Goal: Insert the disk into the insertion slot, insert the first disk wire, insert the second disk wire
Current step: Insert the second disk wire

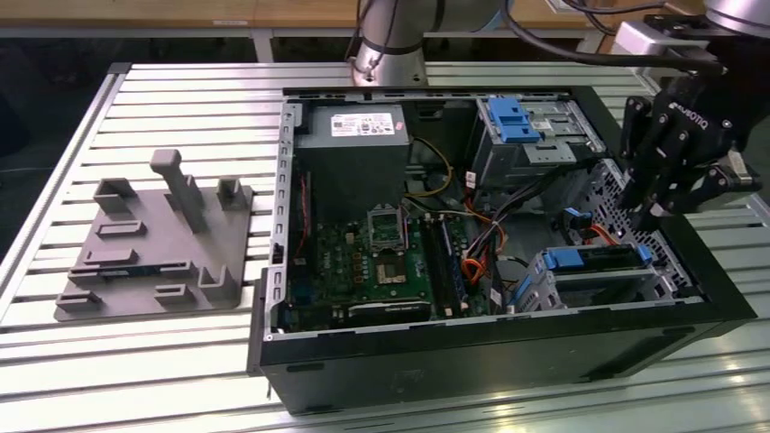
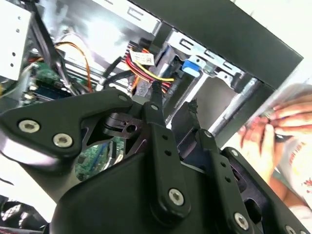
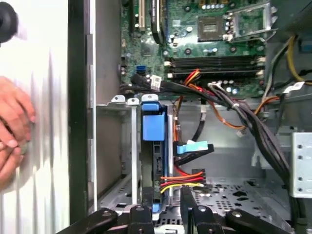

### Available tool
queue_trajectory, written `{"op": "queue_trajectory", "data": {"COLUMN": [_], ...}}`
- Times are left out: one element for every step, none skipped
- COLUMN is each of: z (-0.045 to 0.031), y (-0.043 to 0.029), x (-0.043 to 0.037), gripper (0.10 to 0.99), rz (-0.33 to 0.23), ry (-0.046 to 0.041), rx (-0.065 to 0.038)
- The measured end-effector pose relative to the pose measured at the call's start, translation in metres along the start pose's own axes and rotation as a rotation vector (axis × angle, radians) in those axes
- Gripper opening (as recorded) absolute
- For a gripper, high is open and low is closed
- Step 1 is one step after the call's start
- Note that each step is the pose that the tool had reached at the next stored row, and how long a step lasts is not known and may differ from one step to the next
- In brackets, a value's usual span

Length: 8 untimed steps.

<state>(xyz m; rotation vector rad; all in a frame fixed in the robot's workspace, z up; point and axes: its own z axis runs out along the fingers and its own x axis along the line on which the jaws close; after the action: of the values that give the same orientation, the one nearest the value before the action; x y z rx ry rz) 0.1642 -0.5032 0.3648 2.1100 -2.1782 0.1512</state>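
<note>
Where the black computer case (image 1: 481, 365) lies open on the slatted metal table (image 1: 180, 90), we see the disk (image 1: 598, 259) at the exterior view's lower right. It stands on edge in its blue carrier inside the insertion slot (image 1: 608, 281), the low silver cage in the case's corner. Just above it, toward the exterior view's right, hangs the gripper (image 1: 647, 209), pointing down over the case's edge and apart from the disk. In the second wrist view its two black fingers (image 2: 155, 105) stand apart with a gap between them, and we see nothing clamped in that gap. In the first wrist view a red, yellow and black power lead (image 3: 181, 180) runs up to the disk's edge, close to the fingertips. A blue data connector (image 3: 194, 146) sits just beside the disk; we cannot tell whether either is seated. A person's hand (image 3: 12, 131) rests on the table outside the case wall. In the exterior view we also mark:
- the taller drive bay (image 1: 536, 135), with its blue latch, at upper right;
- the power supply (image 1: 352, 126) at upper centre;
- the green motherboard (image 1: 373, 271) below the power supply;
- a grey moulded fixture (image 1: 151, 248) on the table at the left, well apart from the case.
</note>
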Motion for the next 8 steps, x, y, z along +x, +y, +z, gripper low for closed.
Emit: {"op": "queue_trajectory", "data": {"z": [-0.0001,-0.0001,-0.0001,0.0,0.0001,0.0001,0.0,-0.0003], "y": [0.0012,0.0026,0.0042,0.0062,0.0085,0.0113,0.0149,0.0187], "x": [-0.001,-0.002,-0.0028,-0.0036,-0.0044,-0.0055,-0.0071,-0.0092], "gripper": [0.361,0.361,0.361,0.361,0.361,0.361,0.361,0.361], "rz": [0.002,0.004,0.006,0.008,0.009,0.009,0.009,0.009], "ry": [0.0038,0.0038,0.0034,0.003,0.0028,0.0027,0.0029,0.0033], "rx": [0.013,0.029,0.041,0.052,0.059,0.06,0.06,0.06]}}
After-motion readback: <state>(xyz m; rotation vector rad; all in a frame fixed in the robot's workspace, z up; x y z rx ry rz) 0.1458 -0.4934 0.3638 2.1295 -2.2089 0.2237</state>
